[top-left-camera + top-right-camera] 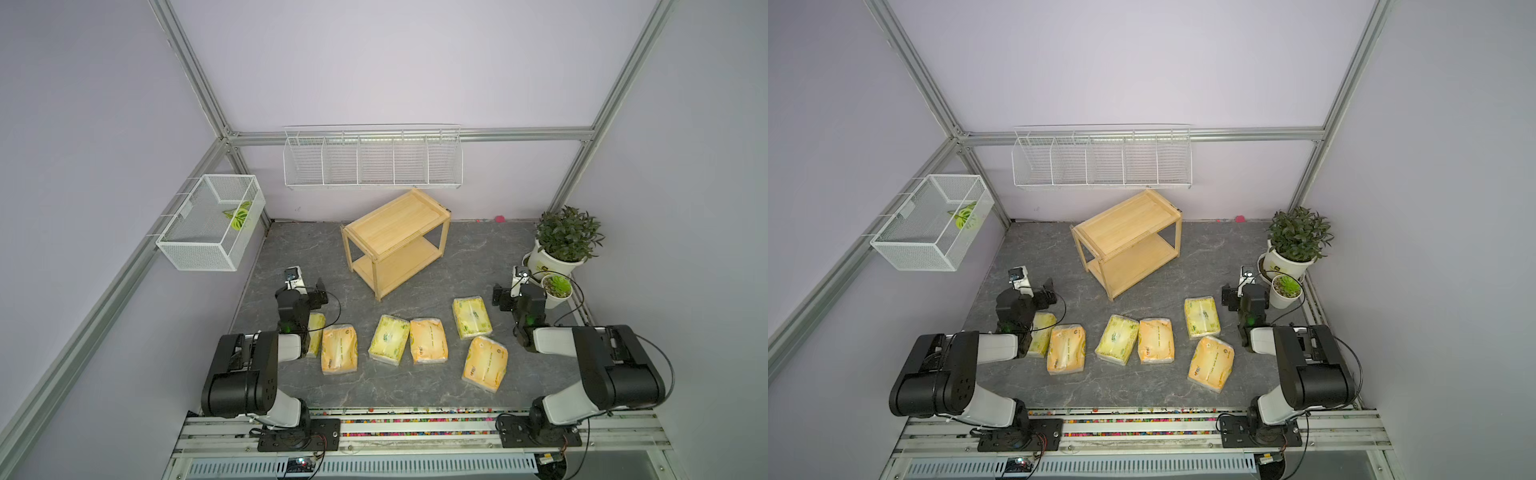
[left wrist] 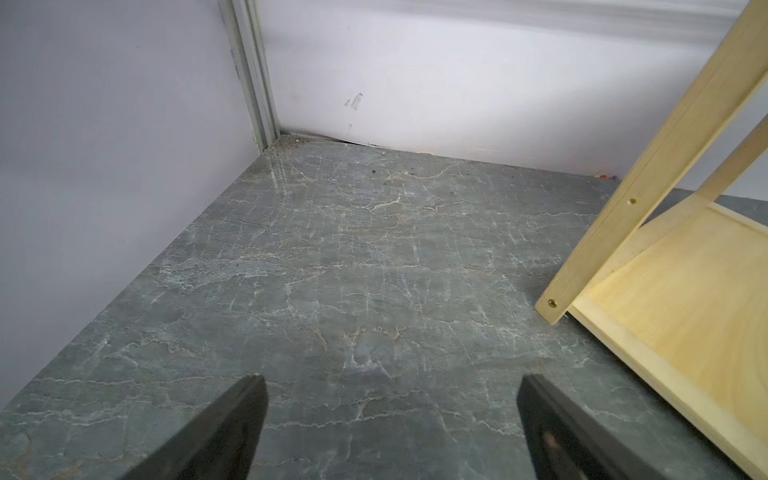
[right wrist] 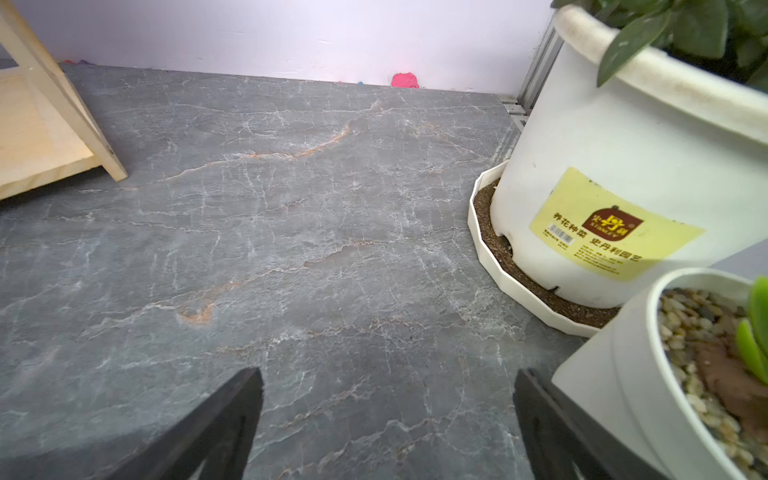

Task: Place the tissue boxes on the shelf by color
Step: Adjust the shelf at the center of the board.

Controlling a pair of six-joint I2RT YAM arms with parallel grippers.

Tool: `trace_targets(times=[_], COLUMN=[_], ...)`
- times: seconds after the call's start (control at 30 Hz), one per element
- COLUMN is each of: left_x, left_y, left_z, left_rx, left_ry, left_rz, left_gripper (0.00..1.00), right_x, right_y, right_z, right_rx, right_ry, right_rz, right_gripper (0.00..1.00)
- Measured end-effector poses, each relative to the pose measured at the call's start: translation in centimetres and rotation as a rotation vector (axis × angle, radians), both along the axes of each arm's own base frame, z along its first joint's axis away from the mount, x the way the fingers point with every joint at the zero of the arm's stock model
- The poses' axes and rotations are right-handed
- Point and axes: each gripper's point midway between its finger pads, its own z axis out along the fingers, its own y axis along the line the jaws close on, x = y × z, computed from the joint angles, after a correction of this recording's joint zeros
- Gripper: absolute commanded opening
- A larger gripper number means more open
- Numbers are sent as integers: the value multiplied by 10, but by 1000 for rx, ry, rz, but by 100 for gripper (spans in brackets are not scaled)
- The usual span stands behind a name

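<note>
Several tissue boxes lie flat on the grey marbled floor in both top views. Three are orange-yellow [image 1: 339, 348] [image 1: 428, 340] [image 1: 485, 363]. Three are pale yellow-green [image 1: 389, 339] [image 1: 471, 317], one of them [image 1: 315, 334] half hidden under my left arm. The light wooden two-tier shelf [image 1: 390, 224] stands behind them with both boards bare; its leg and lower board show in the left wrist view [image 2: 673, 316]. My left gripper [image 2: 390, 380] [image 1: 318, 291] is open over bare floor, left of the shelf. My right gripper [image 3: 388, 374] [image 1: 500, 297] is open over bare floor, right of the shelf.
A white wire divided rack [image 1: 372, 160] hangs on the back wall. A white mesh basket [image 1: 212, 222] hangs on the left wall. A large potted plant [image 3: 602, 166] and a small succulent pot [image 3: 615, 374] stand right beside my right gripper's outer finger.
</note>
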Motion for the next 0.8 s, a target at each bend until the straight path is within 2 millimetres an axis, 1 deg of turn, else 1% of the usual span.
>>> trace_targets(times=[0.67,0.8], left_x=[0,-1], left_y=[0,0], left_z=[0,1], left_rx=[0,0], left_ry=[0,20], left_rz=[0,2], left_gripper=[100,100], right_x=[0,-3], right_y=[0,-2], right_z=[0,8], right_rx=[3,1], right_ry=[0,-8], right_rz=[-2,-15], right_gripper=[99,99])
